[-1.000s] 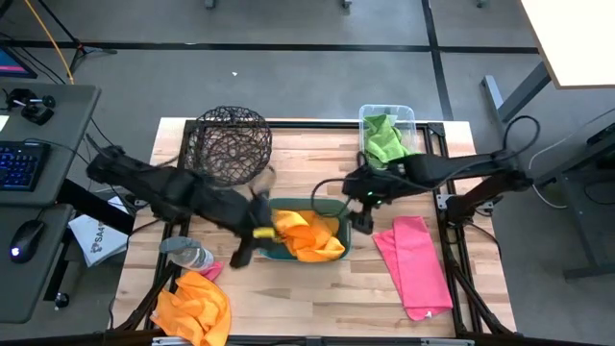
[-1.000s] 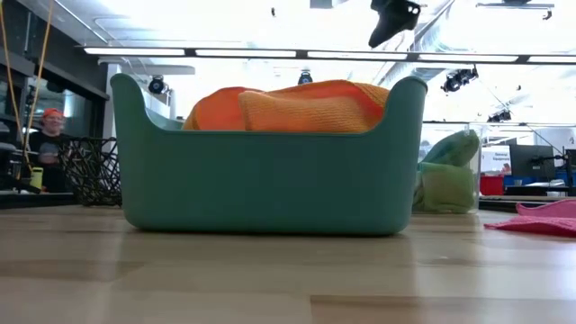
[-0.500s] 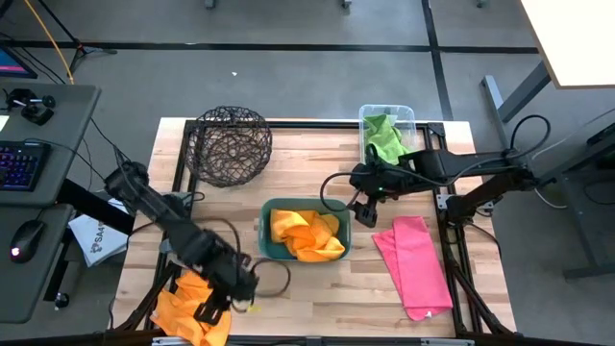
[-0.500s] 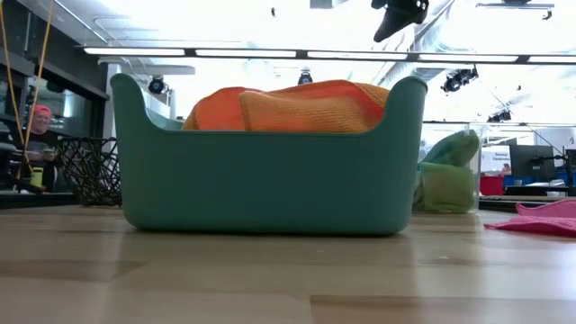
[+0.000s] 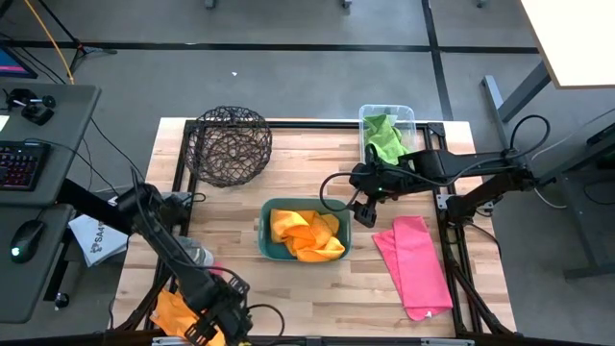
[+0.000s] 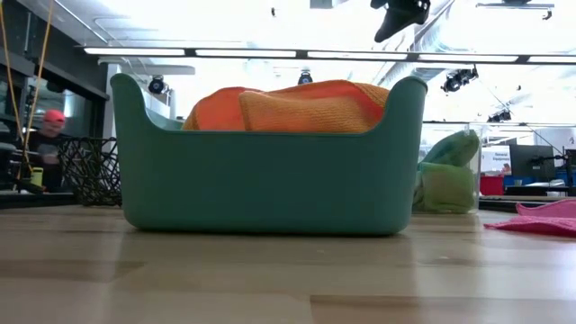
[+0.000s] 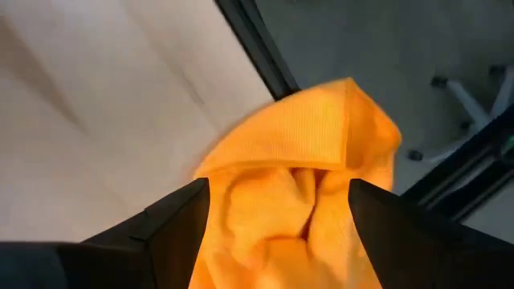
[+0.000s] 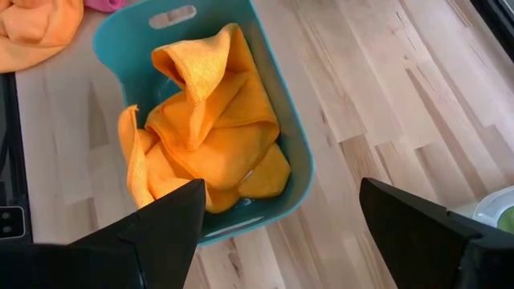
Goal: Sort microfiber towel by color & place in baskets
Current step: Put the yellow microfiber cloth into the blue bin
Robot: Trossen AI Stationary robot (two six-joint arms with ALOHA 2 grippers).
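between the spread fingers of the left gripper [image 7: 277, 241] lies the orange towel [image 7: 305, 185], draped over the table's corner; a shallow pinch could drag it overboard. the right gripper [image 5: 357, 210], fingers apart, hovers beside the teal tub [image 5: 266, 231].

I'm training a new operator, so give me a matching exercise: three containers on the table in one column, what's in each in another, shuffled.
Containers:
1. teal tub
2. clear bin
3. wire-mesh basket

Contents:
A. no towel
B. orange towels
C. lime green towel

Pairs: 1-B, 2-C, 3-A
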